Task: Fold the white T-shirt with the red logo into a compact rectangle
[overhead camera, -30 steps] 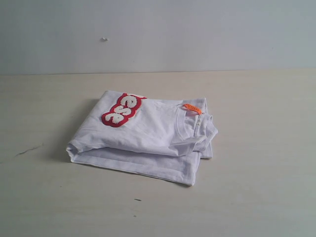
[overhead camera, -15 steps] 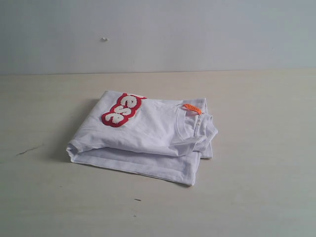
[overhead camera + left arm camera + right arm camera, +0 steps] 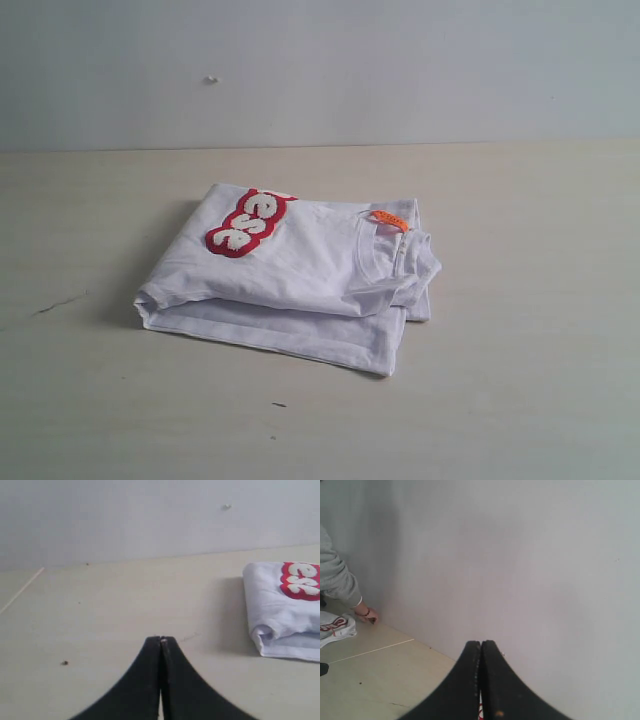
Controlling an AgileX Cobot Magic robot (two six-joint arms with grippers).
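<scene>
A plain pale grey wall (image 3: pixel 400 70) is seen behind a light beige, faintly wood-grained surface (image 3: pixel 520 400). A small speck (image 3: pixel 211 79) is noted on the wall, and a thin dark scratch (image 3: pixel 60 303) on the surface. Everything is lit softly and evenly.

Bare worktop (image 3: pixel 530 380) is seen open on all sides of the folded white T-shirt (image 3: pixel 300 285); room behind is closed off by the wall (image 3: pixel 400 70).

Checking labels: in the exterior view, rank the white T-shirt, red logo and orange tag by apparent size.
Largest: the white T-shirt.
Then the red logo, only partly showing.
Smallest: the orange tag.
</scene>
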